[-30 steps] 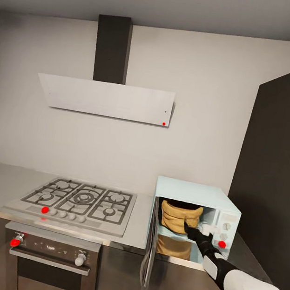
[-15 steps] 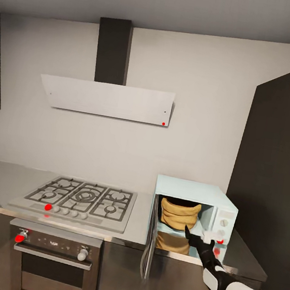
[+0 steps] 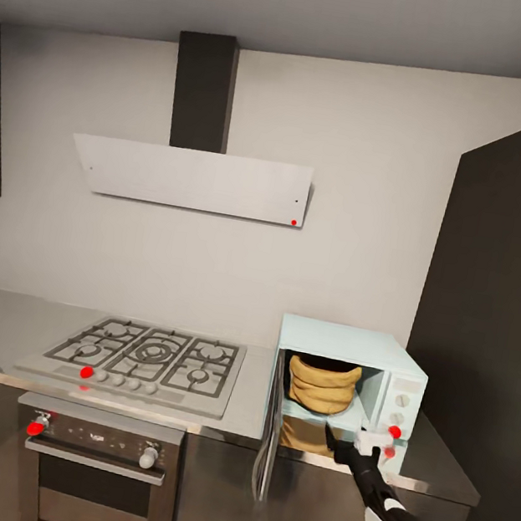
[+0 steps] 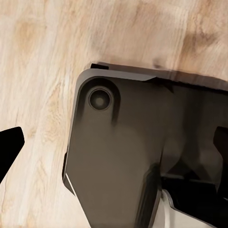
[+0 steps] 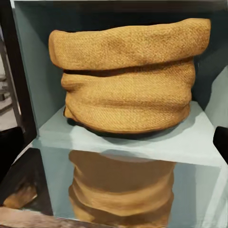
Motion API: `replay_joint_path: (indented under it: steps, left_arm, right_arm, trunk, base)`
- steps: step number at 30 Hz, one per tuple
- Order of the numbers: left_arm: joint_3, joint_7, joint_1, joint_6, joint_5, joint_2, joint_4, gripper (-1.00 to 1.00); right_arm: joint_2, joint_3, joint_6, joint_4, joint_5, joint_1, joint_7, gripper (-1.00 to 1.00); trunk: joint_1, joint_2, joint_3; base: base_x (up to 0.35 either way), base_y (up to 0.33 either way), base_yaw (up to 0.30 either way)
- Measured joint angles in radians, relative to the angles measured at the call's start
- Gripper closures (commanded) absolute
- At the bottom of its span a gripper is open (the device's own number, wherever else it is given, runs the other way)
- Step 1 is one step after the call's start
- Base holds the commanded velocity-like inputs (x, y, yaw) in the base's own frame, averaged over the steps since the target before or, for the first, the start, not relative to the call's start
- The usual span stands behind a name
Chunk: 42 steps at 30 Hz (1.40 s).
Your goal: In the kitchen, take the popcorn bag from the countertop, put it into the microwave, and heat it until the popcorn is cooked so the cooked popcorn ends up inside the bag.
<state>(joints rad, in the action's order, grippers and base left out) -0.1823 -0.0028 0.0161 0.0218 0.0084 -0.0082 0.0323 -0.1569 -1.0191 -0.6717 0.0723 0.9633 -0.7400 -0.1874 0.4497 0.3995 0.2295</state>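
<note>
The right gripper (image 3: 346, 441) is held just in front of the open microwave (image 3: 354, 346), its 2 fingers spread apart with nothing between them. The popcorn bag (image 5: 127, 76) is seen straight ahead of the fingers, seated upright on the pale floor of the cavity, apart from the gripper. Its reflection is shown on the glossy countertop (image 3: 243, 414) below the opening. The microwave door (image 3: 269, 440) is swung wide beside the gripper. Behind the left gripper (image 4: 9, 149), wooden floor (image 4: 42, 57) and a dark part of the robot's base (image 4: 128, 152) are seen; its finger spacing cannot be told.
</note>
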Motion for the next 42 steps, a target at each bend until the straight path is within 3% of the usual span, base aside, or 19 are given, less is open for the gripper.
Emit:
replay_joint_path:
  steps: [7,42]
  left_arm:
    - [0.001,0.0,0.0,0.0,0.0,0.0,0.0,-1.0]
    - [0.005,0.0,0.0,0.0,0.0,-0.001,0.0,-1.0]
  right_arm:
    - [0.0,0.001,0.0,0.0,0.0,0.005,0.0,-1.0]
    - [0.005,0.003,0.0,0.0,-0.001,0.005,0.002,-1.0]
  trunk:
    - [0.0,0.0,0.0]
    - [0.0,0.0,0.0]
  base:
    - [0.025,0.0,0.0]
    - [0.181,0.024,0.0]
